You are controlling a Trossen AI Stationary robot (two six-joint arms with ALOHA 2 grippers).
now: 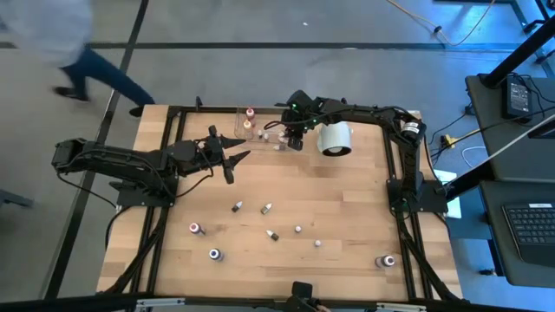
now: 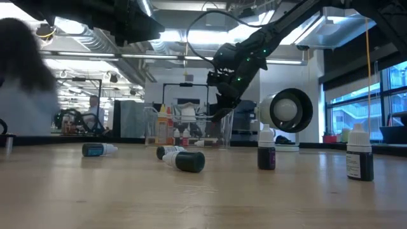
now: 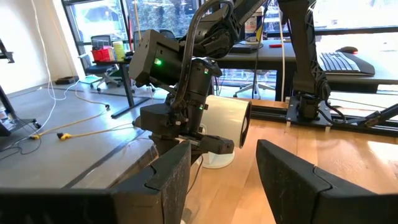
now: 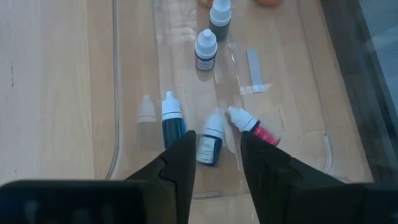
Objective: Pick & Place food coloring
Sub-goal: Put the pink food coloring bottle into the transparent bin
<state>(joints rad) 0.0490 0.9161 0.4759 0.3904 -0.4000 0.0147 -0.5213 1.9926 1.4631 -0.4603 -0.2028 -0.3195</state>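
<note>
The food coloring is many tiny bottles. Several lie or stand inside the clear tray (image 4: pixel 115 124) at the table's far edge: a dark blue one (image 4: pixel 210 140), a teal one (image 4: pixel 171 124), a red one (image 4: pixel 256 129) and two upright ones (image 4: pixel 206 50). Others lie scattered on the near half of the table (image 1: pixel 266 208). My right gripper (image 4: pixel 217 158) hangs open, slanting down over the tray, its fingers on either side of the lying dark blue bottle. My left gripper (image 1: pixel 238 149) waits open and level at the table's left, with nothing between its fingers (image 3: pixel 224 180).
A big white cylinder (image 1: pixel 336 139) lies just right of the tray, close to my right arm. Loose bottles dot the near half, among them one at the near right (image 1: pixel 386 260) and one at the near left (image 1: pixel 214 254). A person (image 1: pixel 78 52) walks beyond the far left corner.
</note>
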